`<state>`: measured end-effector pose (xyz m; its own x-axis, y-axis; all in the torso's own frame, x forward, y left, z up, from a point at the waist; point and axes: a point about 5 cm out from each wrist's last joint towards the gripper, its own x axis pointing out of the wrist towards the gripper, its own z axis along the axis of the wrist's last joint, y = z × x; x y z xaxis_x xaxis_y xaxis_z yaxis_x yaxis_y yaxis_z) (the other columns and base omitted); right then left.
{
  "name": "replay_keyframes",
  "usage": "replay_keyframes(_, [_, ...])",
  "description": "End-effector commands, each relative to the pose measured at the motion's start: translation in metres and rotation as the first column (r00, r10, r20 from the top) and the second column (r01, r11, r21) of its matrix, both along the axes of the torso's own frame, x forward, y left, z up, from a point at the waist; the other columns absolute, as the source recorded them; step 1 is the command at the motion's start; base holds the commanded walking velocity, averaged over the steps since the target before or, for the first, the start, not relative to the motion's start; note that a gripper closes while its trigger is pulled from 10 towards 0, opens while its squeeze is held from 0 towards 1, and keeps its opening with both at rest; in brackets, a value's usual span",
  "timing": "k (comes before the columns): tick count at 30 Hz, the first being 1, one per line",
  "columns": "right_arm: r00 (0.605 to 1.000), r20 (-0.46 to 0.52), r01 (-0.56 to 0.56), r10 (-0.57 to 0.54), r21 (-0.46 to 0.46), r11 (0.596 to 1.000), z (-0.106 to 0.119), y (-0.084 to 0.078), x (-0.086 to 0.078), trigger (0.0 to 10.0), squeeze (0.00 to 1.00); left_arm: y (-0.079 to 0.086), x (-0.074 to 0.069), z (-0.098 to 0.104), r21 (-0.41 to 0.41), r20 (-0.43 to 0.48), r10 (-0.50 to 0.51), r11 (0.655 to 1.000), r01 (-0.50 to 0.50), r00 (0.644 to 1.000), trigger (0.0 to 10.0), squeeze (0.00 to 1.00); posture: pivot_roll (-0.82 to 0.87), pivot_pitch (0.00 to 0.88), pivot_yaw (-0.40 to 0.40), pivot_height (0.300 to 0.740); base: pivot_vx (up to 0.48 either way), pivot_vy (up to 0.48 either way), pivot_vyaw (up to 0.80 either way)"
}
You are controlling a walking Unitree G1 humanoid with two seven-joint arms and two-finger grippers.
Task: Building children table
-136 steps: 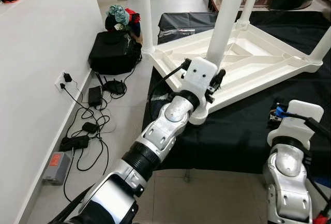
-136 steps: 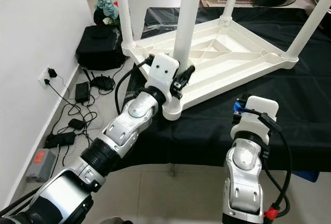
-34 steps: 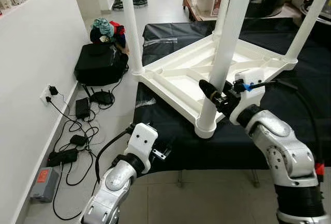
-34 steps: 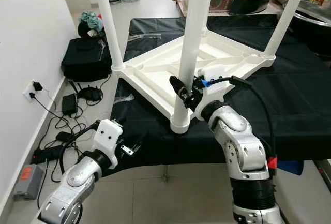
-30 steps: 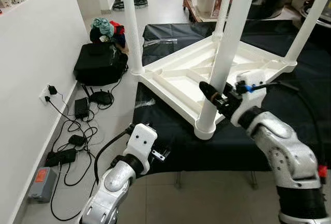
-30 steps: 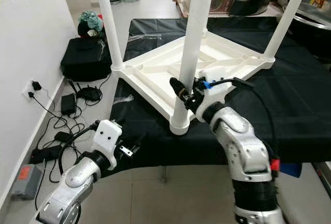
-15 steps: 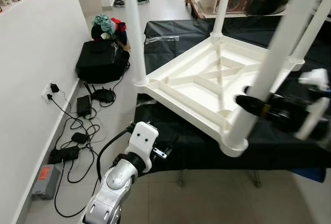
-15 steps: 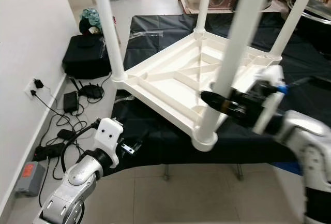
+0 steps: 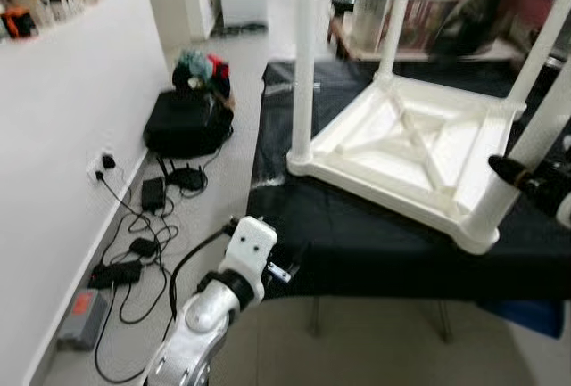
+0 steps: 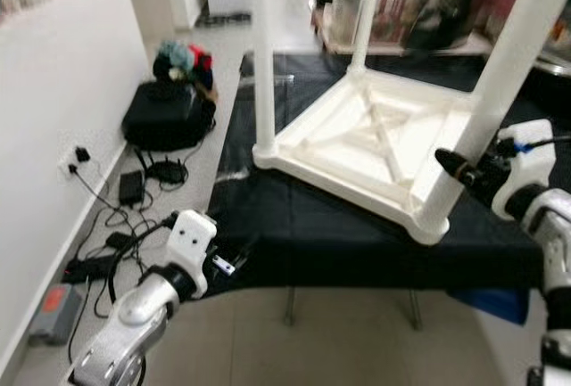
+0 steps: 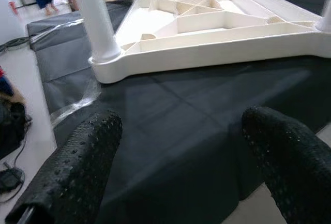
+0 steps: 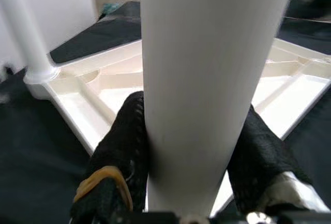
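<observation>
A white children's table lies upside down on a black-covered bench, its legs pointing up. My right gripper is shut around the nearest leg, low down near its socket at the bench's front right. In the right wrist view one black finger presses each side of that leg. My left gripper hangs low at the bench's front left corner, open and holding nothing. In the left wrist view its fingers stand wide apart, facing the table frame.
A white wall runs along the left. On the floor beside it lie a black bag, a pile of clothes, and cables with adapters. A storage box with an orange lid stands behind the bench.
My right gripper, still shut on the leg, has gone to the right and the table has turned with it on the cloth. The left arm stays low. The camera view has also shifted.
</observation>
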<state>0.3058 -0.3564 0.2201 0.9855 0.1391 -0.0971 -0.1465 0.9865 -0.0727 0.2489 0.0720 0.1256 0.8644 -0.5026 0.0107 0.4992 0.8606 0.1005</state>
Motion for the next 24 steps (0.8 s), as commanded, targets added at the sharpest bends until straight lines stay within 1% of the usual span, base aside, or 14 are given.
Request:
replay_keyframes(1, [0.982, 0.172, 0.069, -0.074, 0.038, 0.997, 0.033, -0.009, 0.003, 0.0, 0.0, 0.001, -0.002, -0.001, 0.024, 0.008, -0.004, 1.0, 0.004, 1.0, 10.0, 0.0, 0.07, 0.038, -0.013, 0.74, 0.0, 0.0, 0.0])
replay_keyframes(3, [0.962, 0.271, -0.012, -0.022, 0.125, 0.992, 0.059, -0.007, 0.004, 0.0, 0.0, 0.002, -0.002, -0.001, 0.024, 0.005, 0.0, 1.0, 0.0, 1.0, 10.0, 0.0, 0.07, 0.038, -0.011, 0.74, 0.0, 0.0, 0.0])
replay_keyframes(6, [0.963, 0.268, -0.053, 0.02, 0.116, 0.992, 0.06, -0.005, 0.003, 0.0, 0.0, 0.003, -0.002, -0.002, 0.024, 0.003, 0.0, 1.0, -0.001, 1.0, 10.0, 0.0, 0.07, 0.037, -0.01, 0.74, 0.0, 0.0, 0.0])
replay_keyframes(7, [0.965, 0.237, -0.135, 0.114, 0.074, 0.988, 0.056, 0.0, 0.002, 0.0, 0.0, 0.003, -0.002, -0.002, 0.026, 0.001, -0.003, 1.0, 0.003, 1.0, 10.0, 0.0, 0.07, 0.034, -0.012, 0.74, 0.0, 0.0, 0.0])
replay_keyframes(8, [0.979, 0.137, -0.155, 0.153, 0.007, 0.988, 0.041, 0.0, 0.001, 0.0, 0.0, 0.003, -0.002, -0.003, 0.028, -0.003, -0.005, 1.0, 0.005, 1.0, 10.0, 0.0, 0.07, 0.033, -0.012, 0.74, 0.0, 0.0, 0.0])
replay_keyframes(10, [0.986, 0.018, -0.163, 0.165, -0.068, 0.984, 0.022, -0.002, 0.0, 0.0, 0.0, 0.004, -0.002, -0.004, 0.029, -0.007, -0.006, 1.0, 0.006, 1.0, 10.0, 0.0, 0.07, 0.031, -0.014, 0.74, 0.0, 0.0, 0.0])
replay_keyframes(11, [0.988, 0.001, -0.152, 0.153, -0.082, 0.985, 0.019, -0.003, 0.001, 0.0, 0.0, 0.004, -0.001, -0.004, 0.029, -0.007, -0.006, 1.0, 0.006, 1.0, 10.0, 0.0, 0.07, 0.031, -0.014, 0.74, 0.0, 0.0, 0.0])
replay_keyframes(12, [0.997, -0.049, -0.06, 0.054, -0.137, 0.989, 0.004, -0.008, 0.004, 0.0, 0.0, 0.004, -0.001, -0.003, 0.029, -0.007, -0.008, 1.0, 0.008, 1.0, 10.0, 0.0, 0.07, 0.028, -0.013, 0.74, 0.0, 0.0, 0.0])
replay_keyframes(15, [0.997, -0.08, 0.002, -0.017, -0.185, 0.983, -0.008, -0.011, 0.005, 0.0, 0.0, 0.005, 0.0, -0.002, 0.029, -0.007, -0.01, 1.0, 0.01, 1.0, 10.0, 0.0, 0.07, 0.028, -0.013, 0.74, 0.0, 0.0, 0.0])
replay_keyframes(17, [0.968, -0.191, 0.089, -0.165, -0.354, 0.931, -0.039, -0.014, 0.005, 0.1, 0.0, 0.005, 0.0, -0.002, 0.031, -0.008, -0.013, 0.999, 0.014, 1.0, 10.0, 0.0, 0.07, 0.032, -0.012, 0.74, 0.0, 0.0, 0.0])
replay_keyframes(19, [0.968, -0.191, 0.089, -0.165, -0.354, 0.931, -0.039, -0.014, 0.005, 0.1, 0.0, 0.005, 0.0, -0.002, 0.031, -0.008, -0.013, 0.999, 0.014, 1.0, 10.0, 0.0, 0.07, 0.032, -0.012, 0.74, 0.0, 0.0, 0.0])
replay_keyframes(21, [0.951, -0.212, 0.125, -0.226, -0.405, 0.905, -0.047, -0.017, 0.005, 0.1, 0.0, 0.004, -0.001, -0.001, 0.032, -0.008, -0.013, 0.999, 0.014, 1.0, 10.0, 0.0, 0.07, 0.032, -0.012, 0.74, 0.0, 0.0, 0.0])
replay_keyframes(22, [0.929, -0.173, 0.232, -0.326, -0.414, 0.88, -0.045, -0.022, 0.008, 10.0, 0.0, 0.003, -0.002, -0.001, 0.033, -0.007, -0.015, 0.999, 0.015, 1.0, 10.0, 0.0, 0.08, 0.038, -0.019, 0.74, 0.0, 0.0, 0.0])
replay_keyframes(24, [0.925, -0.154, 0.263, -0.348, -0.404, 0.876, -0.041, -0.024, 0.01, 10.0, 0.0, 0.003, -0.002, -0.001, 0.033, -0.006, -0.016, 0.999, 0.016, 1.0, 10.0, 0.0, 0.08, 0.038, -0.019, 0.74, 0.0, 0.0, 0.0])
